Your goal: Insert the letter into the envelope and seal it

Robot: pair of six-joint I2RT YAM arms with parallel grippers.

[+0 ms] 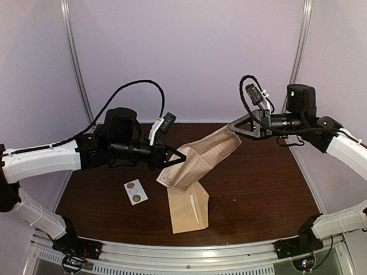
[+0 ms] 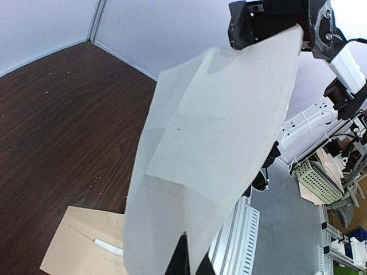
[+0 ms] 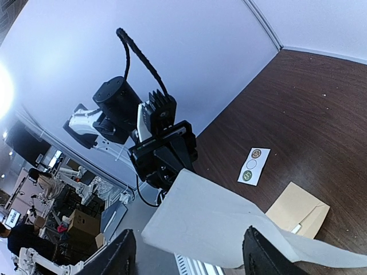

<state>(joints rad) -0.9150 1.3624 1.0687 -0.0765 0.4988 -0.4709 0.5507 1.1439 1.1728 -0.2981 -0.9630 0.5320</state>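
Observation:
The letter (image 1: 200, 156), a folded pale sheet, hangs in the air above the table between both arms. My left gripper (image 1: 182, 156) is shut on its lower left end, and the dark fingertips (image 2: 184, 252) pinch the sheet's edge in the left wrist view. My right gripper (image 1: 232, 127) stands open at the letter's upper right end, its fingers (image 3: 123, 255) spread to either side of the sheet (image 3: 229, 223). The tan envelope (image 1: 189, 209) lies flat on the table below the letter, with a white strip showing on it, and it shows in both wrist views (image 2: 74, 246) (image 3: 295, 209).
A small white sticker card (image 1: 136, 192) with round dots lies on the dark wooden table (image 1: 258, 183) left of the envelope, also seen from the right wrist (image 3: 253, 166). Pale walls close the back and sides. A metal rail (image 1: 183, 252) runs along the near edge.

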